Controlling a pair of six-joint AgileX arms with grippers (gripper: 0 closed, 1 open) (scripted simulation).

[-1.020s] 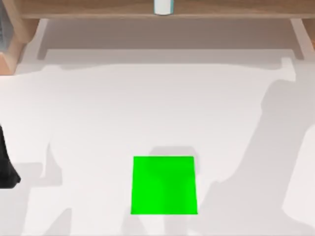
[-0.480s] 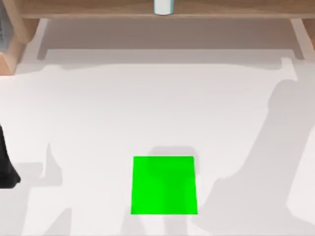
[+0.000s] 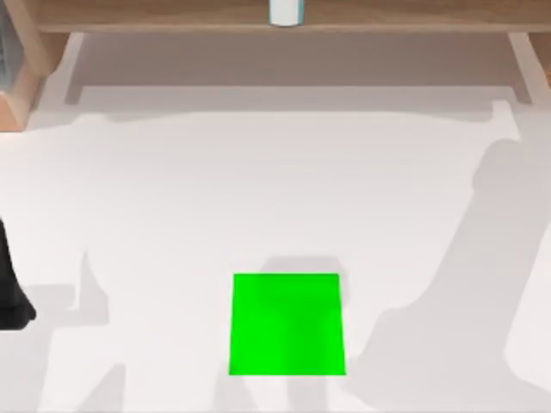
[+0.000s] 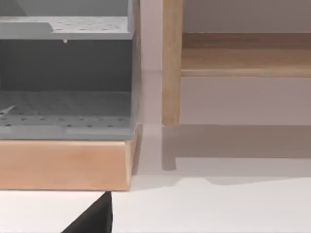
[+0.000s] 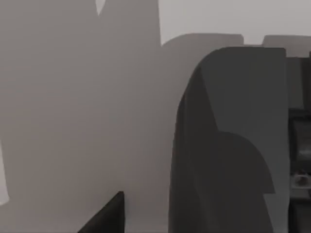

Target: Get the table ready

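Desk [image 3: 258,189] is lying broad, white and bare under both arms, taking up nearly the whole top view. Its green square [image 3: 287,324] is sitting near the front edge, about midway between the desk's left and right sides.

The left arm [image 3: 10,297] is showing as a dark mass at the desk's left edge, well apart from the square, which is lying off to its right. The left gripper [image 4: 95,219] is pointing toward the back left corner. Whether it is spread or pressed together, I cannot tell. The right gripper [image 5: 106,216] is hanging over a shaded patch of desk, and its state I cannot tell either.

Along the far edge a light-brown wooden shelf unit [image 3: 172,17] is standing, carrying a pale cylinder [image 3: 286,11] at its middle, straight behind the square. A grey perforated rack [image 4: 65,109] is sitting just left of the shelf's left end, nearest the left arm.

Nothing is lying between either arm and the square. My judgement is that any reach toward the shelf will be meeting its wooden posts and boards first.
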